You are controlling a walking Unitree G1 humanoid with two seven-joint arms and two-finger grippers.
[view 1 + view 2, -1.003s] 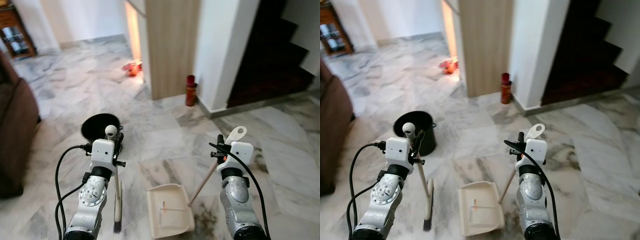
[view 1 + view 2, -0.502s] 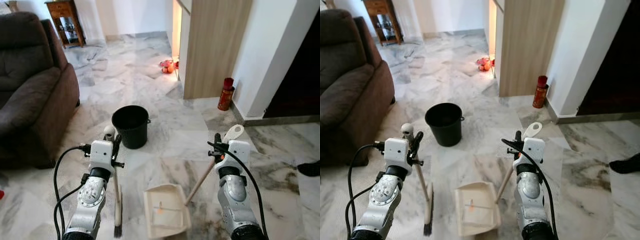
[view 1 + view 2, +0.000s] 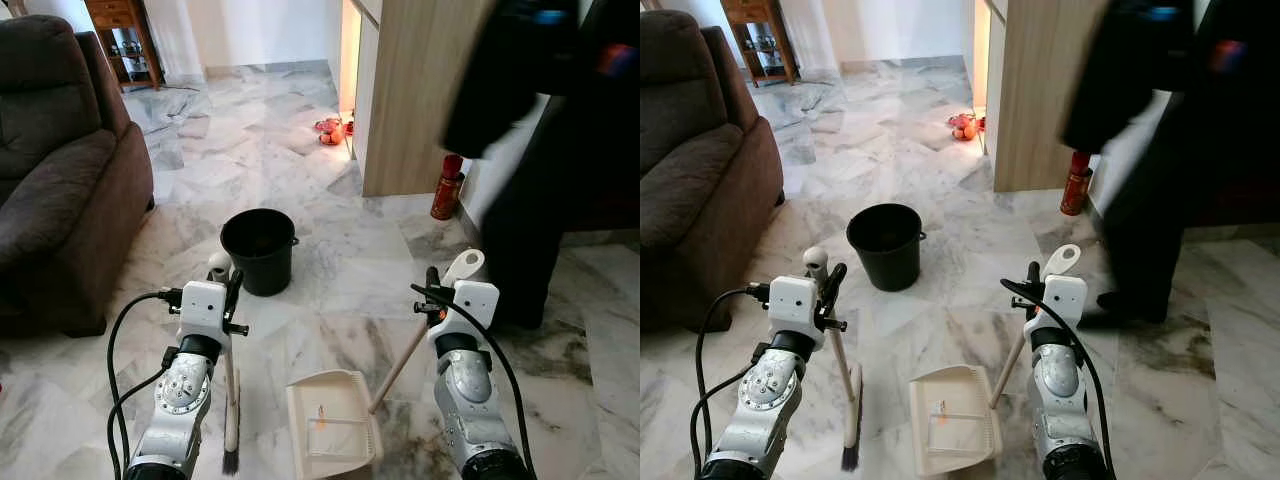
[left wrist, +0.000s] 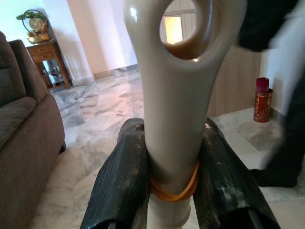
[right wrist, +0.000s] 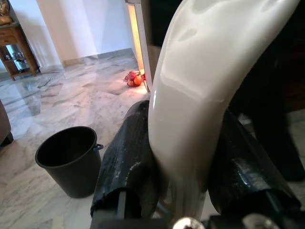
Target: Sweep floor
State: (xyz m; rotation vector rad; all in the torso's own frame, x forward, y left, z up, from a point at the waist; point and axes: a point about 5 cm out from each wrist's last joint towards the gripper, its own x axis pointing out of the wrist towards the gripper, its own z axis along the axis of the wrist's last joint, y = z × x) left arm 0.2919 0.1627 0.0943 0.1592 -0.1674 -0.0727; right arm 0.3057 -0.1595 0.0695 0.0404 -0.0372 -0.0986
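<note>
My left gripper (image 3: 226,292) is shut on the cream handle of a broom (image 3: 232,405), whose dark bristles rest on the marble floor near my feet. In the left wrist view both black fingers (image 4: 121,181) clamp the broom handle (image 4: 174,119), just above an orange rubber band. My right gripper (image 3: 441,296) is shut on the long handle of a cream dustpan (image 3: 330,428), which lies flat on the floor between my arms with a small orange speck in it. A black bucket (image 3: 258,250) stands just ahead of the broom; it also shows in the right wrist view (image 5: 69,157).
A person (image 3: 545,150) in dark clothes, blurred by motion, crosses close on my right. A brown sofa (image 3: 60,170) fills the left side. A wooden partition (image 3: 410,100) stands ahead, with a red canister (image 3: 446,190) at its foot and orange items (image 3: 328,130) beyond.
A person has walked into view on the right, where only a foot showed before. The camera has turned left over the last second. Both grippers keep their holds.
</note>
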